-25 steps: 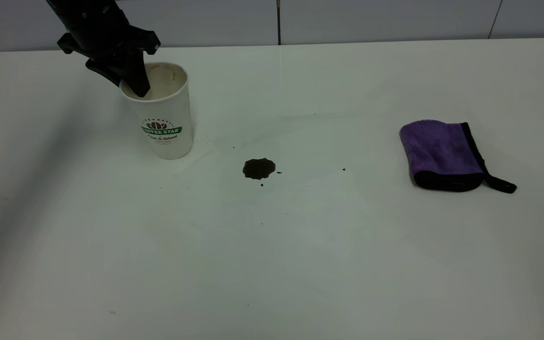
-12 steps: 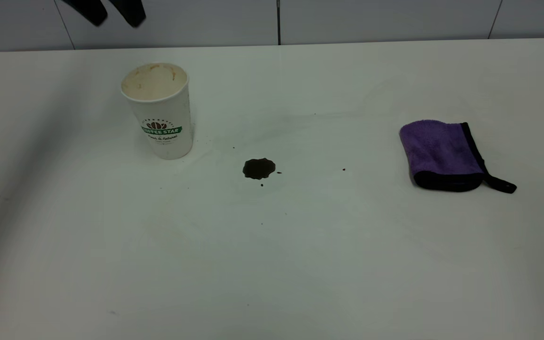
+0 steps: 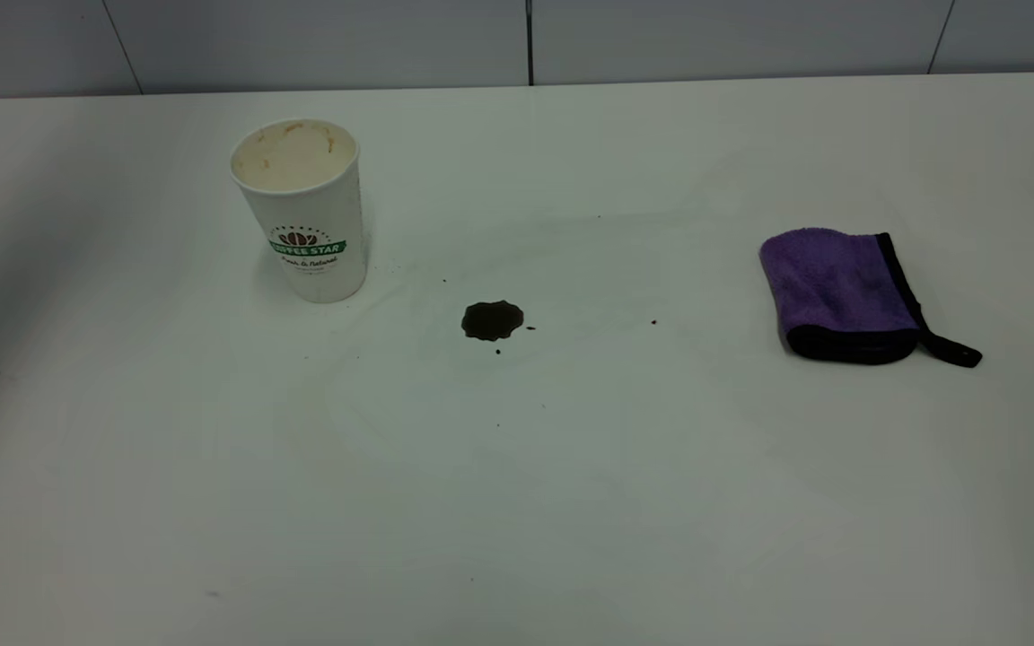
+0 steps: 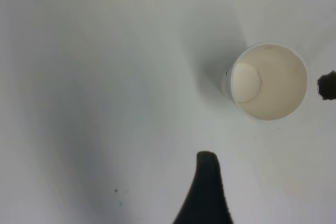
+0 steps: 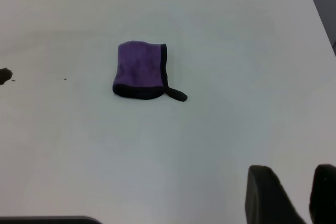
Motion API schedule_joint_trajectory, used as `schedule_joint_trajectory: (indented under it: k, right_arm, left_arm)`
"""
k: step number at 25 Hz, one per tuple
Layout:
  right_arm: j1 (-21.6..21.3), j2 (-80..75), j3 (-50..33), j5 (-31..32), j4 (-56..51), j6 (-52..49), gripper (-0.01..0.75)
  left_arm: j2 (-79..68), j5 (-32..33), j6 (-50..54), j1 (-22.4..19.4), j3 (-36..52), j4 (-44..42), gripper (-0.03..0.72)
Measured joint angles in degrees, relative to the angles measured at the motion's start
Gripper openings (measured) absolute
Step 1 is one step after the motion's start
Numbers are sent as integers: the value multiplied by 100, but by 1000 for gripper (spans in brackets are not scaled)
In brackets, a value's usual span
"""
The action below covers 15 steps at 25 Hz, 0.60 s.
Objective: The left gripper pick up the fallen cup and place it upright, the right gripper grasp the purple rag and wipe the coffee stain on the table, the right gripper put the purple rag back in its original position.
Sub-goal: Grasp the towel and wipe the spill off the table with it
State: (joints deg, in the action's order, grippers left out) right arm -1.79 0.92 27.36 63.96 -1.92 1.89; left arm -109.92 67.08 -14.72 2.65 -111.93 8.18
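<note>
The paper coffee cup (image 3: 302, 208) stands upright on the white table (image 3: 517, 502), toward the left side in the exterior view, with its green logo facing the camera and brown marks inside its rim. The coffee stain (image 3: 492, 319) is a small dark puddle near the middle of the table, well apart from the cup, with some tiny drops around it. The purple rag (image 3: 840, 292) lies flat on the right side of the table; it has a black border and a short black strap, and nothing touches it. No arm appears in the exterior view. In the left wrist view, the left gripper is high above the table and looks down into the empty cup (image 4: 269, 81); only one dark finger (image 4: 207, 192) is visible, so I cannot tell how far it is open, and it holds nothing. In the right wrist view, the right gripper (image 5: 294, 192) hangs above the table, far from the rag (image 5: 140, 71), with its two fingers slightly apart and nothing between them.
</note>
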Motion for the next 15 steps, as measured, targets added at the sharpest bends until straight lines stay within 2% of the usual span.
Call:
schedule_joint_trajectory:
  k: [4, 15]
  right_arm:
    - [0, 0, 0, 0, 0, 0, 240]
    - [0, 0, 0, 0, 0, 0, 240]
  left_arm:
    - [872, 0, 209, -26, 692, -72, 642]
    - [3827, 4, 259, -28, 3659, -87, 436]
